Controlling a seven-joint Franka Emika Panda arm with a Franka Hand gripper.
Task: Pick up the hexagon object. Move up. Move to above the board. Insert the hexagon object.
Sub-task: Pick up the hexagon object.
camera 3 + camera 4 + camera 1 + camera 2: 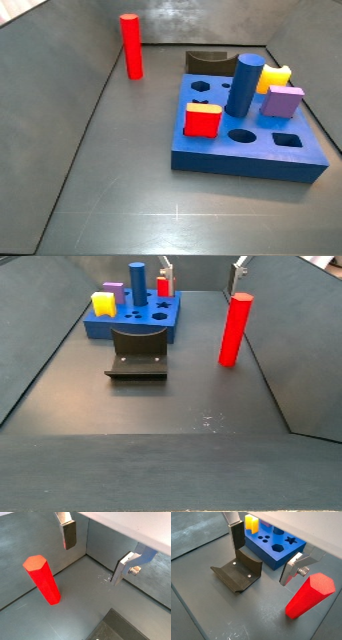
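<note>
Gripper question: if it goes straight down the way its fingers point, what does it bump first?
Probably just bare floor. The open gripper hangs above it, with the red rod off to one side and the fixture and board elsewhere. Depth is hard to judge.

The two-finger silver gripper (93, 556) is cut off above its fingers in both wrist views, so its body is unseen. Beneath it, the thick blue rectangular board (275, 551) is partly covered by a finger (237, 536), and the dark L-shaped fixture (205, 62) sits in plain view in front of that board.
</note>
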